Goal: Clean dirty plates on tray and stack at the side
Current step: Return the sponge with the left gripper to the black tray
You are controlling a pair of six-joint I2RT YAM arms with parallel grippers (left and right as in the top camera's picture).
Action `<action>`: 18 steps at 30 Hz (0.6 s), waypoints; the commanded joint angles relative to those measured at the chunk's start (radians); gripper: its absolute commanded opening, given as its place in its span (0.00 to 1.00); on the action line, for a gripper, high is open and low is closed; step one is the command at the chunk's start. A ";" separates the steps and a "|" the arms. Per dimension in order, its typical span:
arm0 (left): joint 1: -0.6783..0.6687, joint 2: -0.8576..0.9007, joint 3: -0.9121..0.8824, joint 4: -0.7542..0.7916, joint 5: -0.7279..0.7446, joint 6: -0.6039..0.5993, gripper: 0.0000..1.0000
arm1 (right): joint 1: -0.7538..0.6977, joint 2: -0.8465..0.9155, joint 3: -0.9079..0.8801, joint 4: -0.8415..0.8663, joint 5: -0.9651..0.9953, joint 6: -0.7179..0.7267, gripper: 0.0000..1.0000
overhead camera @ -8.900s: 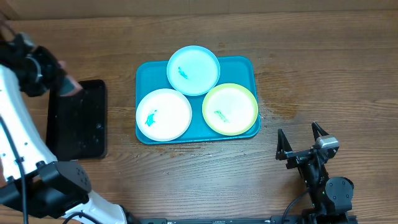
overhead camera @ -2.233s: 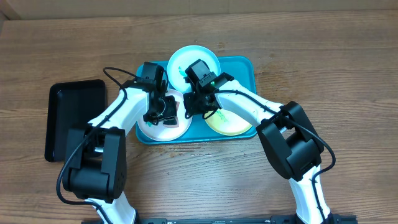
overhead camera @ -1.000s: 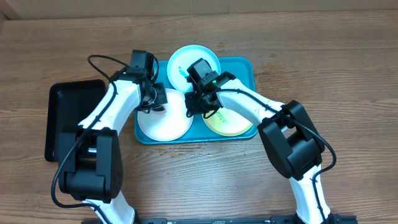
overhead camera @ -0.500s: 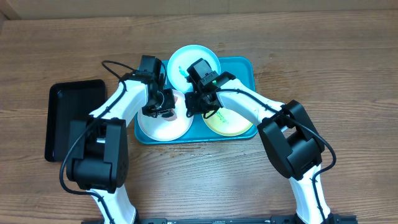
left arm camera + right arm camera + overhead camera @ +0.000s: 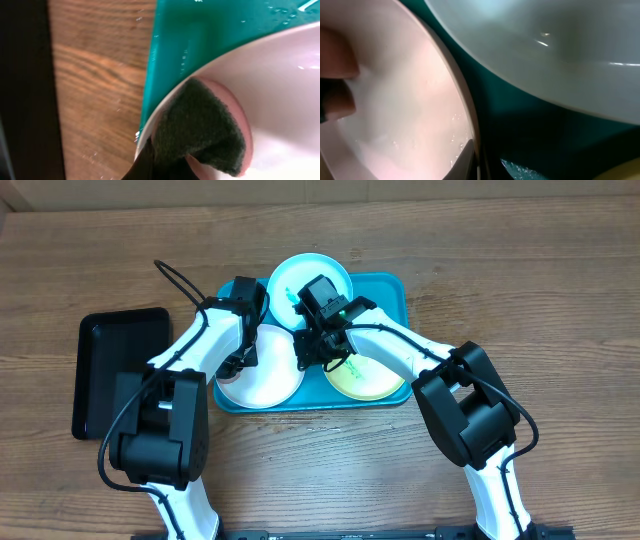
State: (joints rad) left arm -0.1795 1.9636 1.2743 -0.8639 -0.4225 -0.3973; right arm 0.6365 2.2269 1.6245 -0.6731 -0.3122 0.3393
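Three plates lie on the turquoise tray (image 5: pixel 396 288): a white plate (image 5: pixel 265 375) at front left, a pale cyan plate (image 5: pixel 322 273) behind it with a teal smear, and a yellow-green plate (image 5: pixel 375 375) at front right. My left gripper (image 5: pixel 238 358) is shut on a dark green and pink sponge (image 5: pixel 200 125), which presses on the white plate (image 5: pixel 285 95) just inside its left rim. My right gripper (image 5: pixel 305 356) is shut on the white plate's right rim (image 5: pixel 470 150). The white plate (image 5: pixel 405 105) shows water droplets and no smear. The cyan plate (image 5: pixel 545 45) lies just behind it.
A smaller black tray (image 5: pixel 115 370) lies on the wooden table (image 5: pixel 560 300) left of the turquoise tray (image 5: pixel 200 40). Both arms reach in from the front edge and cross over the tray's front half. Bare wood (image 5: pixel 95 75) separates the two trays.
My left gripper has swept the sponge across the white plate, from its middle to its left rim. The right gripper has taken hold of the rim.
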 commanded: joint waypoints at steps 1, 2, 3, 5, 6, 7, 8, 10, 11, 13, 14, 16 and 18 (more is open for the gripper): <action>0.037 -0.088 0.006 -0.018 -0.163 -0.133 0.04 | -0.010 0.011 0.027 -0.020 -0.056 -0.105 0.04; 0.045 -0.125 0.008 -0.018 -0.159 -0.148 0.04 | -0.007 0.008 0.031 -0.020 -0.056 -0.104 0.04; 0.054 -0.161 0.008 -0.017 -0.153 -0.150 0.04 | -0.004 0.005 0.034 -0.020 -0.056 -0.104 0.04; 0.084 -0.236 0.008 -0.009 -0.133 -0.149 0.04 | 0.002 -0.003 0.034 -0.020 -0.055 -0.104 0.04; 0.107 -0.273 0.008 0.000 -0.113 -0.148 0.04 | 0.003 -0.008 0.034 -0.020 -0.051 -0.104 0.04; 0.130 -0.301 0.008 0.007 -0.094 -0.143 0.04 | 0.005 -0.012 0.034 -0.022 -0.048 -0.104 0.04; 0.155 -0.324 0.008 0.014 -0.069 -0.134 0.04 | 0.006 -0.015 0.034 -0.024 -0.044 -0.104 0.04; 0.232 -0.364 0.008 0.027 0.014 -0.114 0.04 | 0.006 -0.020 0.034 -0.025 -0.044 -0.104 0.04; 0.274 -0.371 0.008 0.031 0.059 -0.103 0.04 | 0.006 -0.020 0.034 -0.027 -0.044 -0.104 0.04; 0.354 -0.367 0.006 0.033 0.132 -0.086 0.04 | 0.006 -0.020 0.034 -0.028 -0.044 -0.104 0.04; 0.393 -0.359 0.005 0.034 0.163 -0.081 0.04 | 0.006 -0.020 0.034 -0.029 -0.044 -0.104 0.04; 0.455 -0.334 0.005 0.035 0.211 -0.081 0.04 | 0.006 -0.020 0.034 -0.029 -0.044 -0.104 0.04; 0.513 -0.296 0.005 0.035 0.264 -0.081 0.04 | 0.006 -0.020 0.034 -0.029 -0.043 -0.104 0.04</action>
State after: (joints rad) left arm 0.2787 1.6173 1.2808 -0.8295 -0.2905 -0.4950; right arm 0.6365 2.2295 1.6382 -0.7010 -0.3443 0.2558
